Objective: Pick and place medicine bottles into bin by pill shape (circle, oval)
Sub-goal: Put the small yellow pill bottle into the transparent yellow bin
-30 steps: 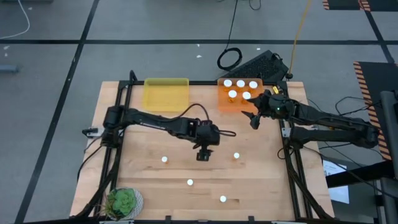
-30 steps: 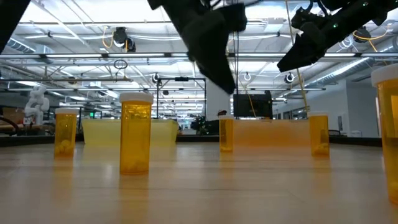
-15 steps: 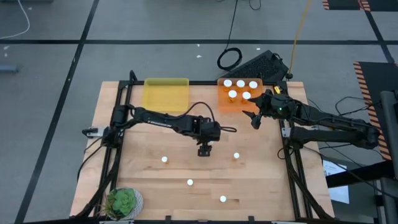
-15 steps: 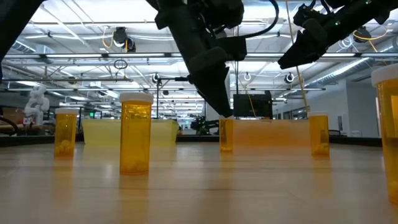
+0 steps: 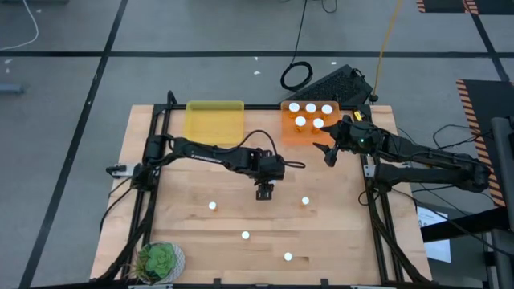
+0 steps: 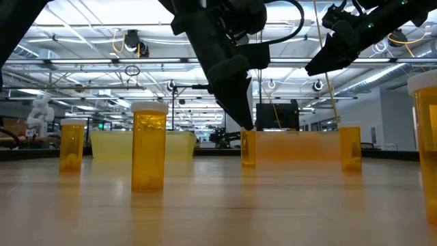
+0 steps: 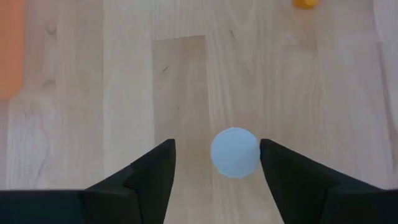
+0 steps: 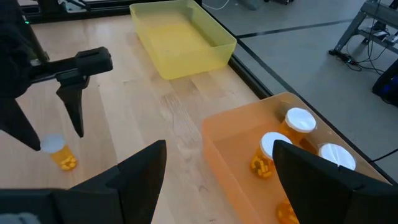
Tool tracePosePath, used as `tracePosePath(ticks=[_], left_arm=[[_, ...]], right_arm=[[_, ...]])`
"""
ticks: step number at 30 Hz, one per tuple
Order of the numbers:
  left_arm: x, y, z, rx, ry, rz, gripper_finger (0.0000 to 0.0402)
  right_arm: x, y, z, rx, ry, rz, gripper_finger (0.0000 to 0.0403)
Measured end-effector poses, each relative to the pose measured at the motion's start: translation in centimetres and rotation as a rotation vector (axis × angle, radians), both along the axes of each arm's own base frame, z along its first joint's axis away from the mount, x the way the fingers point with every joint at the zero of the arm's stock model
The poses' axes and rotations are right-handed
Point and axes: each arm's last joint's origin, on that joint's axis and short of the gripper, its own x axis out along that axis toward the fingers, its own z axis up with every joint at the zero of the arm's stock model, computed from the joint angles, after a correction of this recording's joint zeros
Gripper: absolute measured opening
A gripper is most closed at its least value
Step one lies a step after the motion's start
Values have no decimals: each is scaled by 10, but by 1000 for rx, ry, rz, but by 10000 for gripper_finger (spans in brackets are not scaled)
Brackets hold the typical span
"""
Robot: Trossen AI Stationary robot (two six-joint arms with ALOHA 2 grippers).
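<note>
Left gripper hangs open over a bottle, whose white cap sits between the fingers, nearer one. Best to centre, drop straight down, then close on the cap. Right gripper waits open just beside the orange bin, which holds five bottles; yellow bin farther left.

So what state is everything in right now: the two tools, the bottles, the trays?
Left tool: open, fingers either side of a bottle's white cap, not closed on it.
Bottle under left tool: upright, capped, on the table.
Right tool: open, empty, beside the orange tray.
Orange tray: holds five capped bottles.
Yellow tray: empty.
Loose bottles: upright, capped, scattered on the table.
</note>
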Motion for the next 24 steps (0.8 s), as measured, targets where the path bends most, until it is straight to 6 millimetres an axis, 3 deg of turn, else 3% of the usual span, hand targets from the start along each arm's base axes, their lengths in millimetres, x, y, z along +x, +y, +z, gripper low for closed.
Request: tracePosePath(ticks=[16, 24], left_arm=[[2, -11, -3, 5, -3, -36, 234], [6, -11, -15, 14, 9, -31, 234]], right_arm=[[0, 0, 0, -3, 2, 2, 287], [0, 0, 0, -3, 2, 2, 287]])
